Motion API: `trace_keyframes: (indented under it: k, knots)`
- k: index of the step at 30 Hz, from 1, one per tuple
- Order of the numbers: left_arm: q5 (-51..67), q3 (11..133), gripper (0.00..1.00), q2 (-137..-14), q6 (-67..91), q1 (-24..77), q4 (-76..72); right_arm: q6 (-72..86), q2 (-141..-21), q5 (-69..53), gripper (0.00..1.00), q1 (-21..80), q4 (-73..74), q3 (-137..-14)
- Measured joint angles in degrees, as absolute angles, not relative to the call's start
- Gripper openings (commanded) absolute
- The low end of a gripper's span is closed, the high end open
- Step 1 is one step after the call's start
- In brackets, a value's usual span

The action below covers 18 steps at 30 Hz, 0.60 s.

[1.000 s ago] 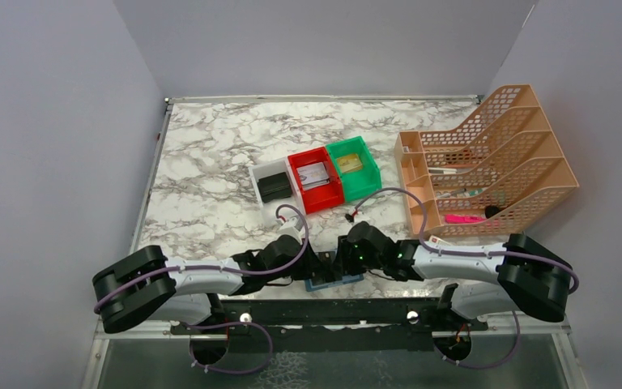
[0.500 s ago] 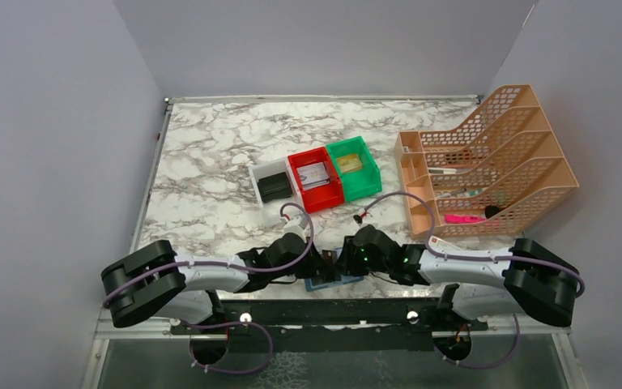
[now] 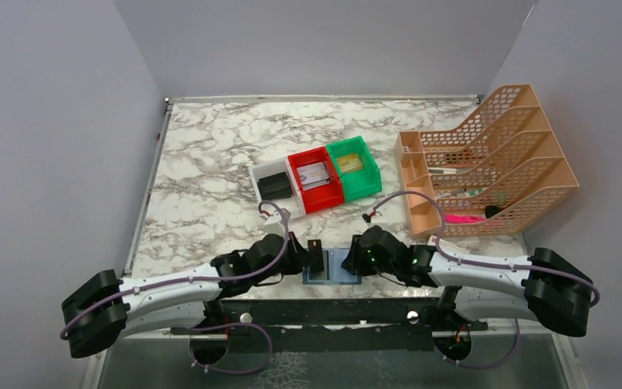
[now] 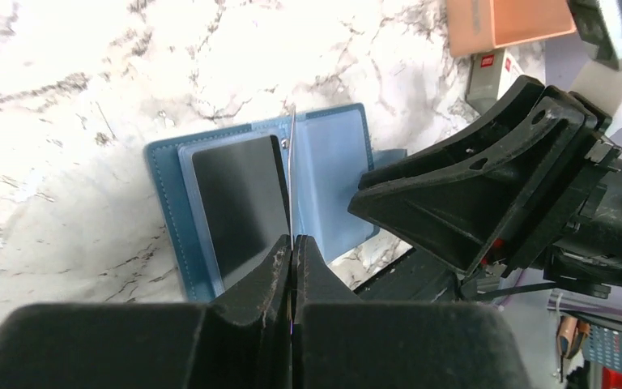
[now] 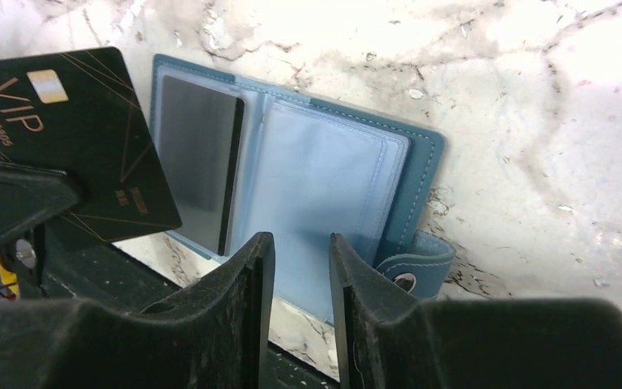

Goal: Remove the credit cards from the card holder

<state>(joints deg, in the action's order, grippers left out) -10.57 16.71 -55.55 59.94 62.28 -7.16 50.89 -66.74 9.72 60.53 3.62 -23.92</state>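
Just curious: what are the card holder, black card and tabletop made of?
Card holder: probably faux leather, matte teal, stitched rim; pockets clear glossy plastic. Card: likely plastic, matte black, gold print. Tabletop: marble pattern, grey veins; real stone or laminate, unclear.

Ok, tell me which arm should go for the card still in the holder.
Right, probably. The right claw stands open over the card holder, beside the dark card still pocketed; the left claw is shut on the black VIP card, lifted clear.
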Motion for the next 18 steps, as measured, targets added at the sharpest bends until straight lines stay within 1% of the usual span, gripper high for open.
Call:
trace_keyframes:
  k: [5,7,11,15,18]
  knots:
    - [-13.28,17.67,0.0,-49.52,57.87,62.28,-2.31,49.8,-60.69,9.61,0.52,60.53,4.08,-23.86]
    - [-13.76,17.69,0.0,-48.47,57.1,62.26,-1.08,49.41,-57.69,9.52,0.56,60.53,3.18,-23.51]
    - [-14.0,18.79,0.0,-48.73,54.89,62.13,1.87,49.47,-53.89,9.78,0.59,60.53,1.04,-22.31]
    - [-13.69,22.06,0.0,-50.65,51.51,60.38,4.03,49.43,-53.17,10.13,0.59,60.53,-1.34,-19.73]
    - [-8.86,22.79,0.0,-50.43,48.86,54.59,2.81,49.45,-53.19,10.07,0.59,60.53,-3.38,-17.98]
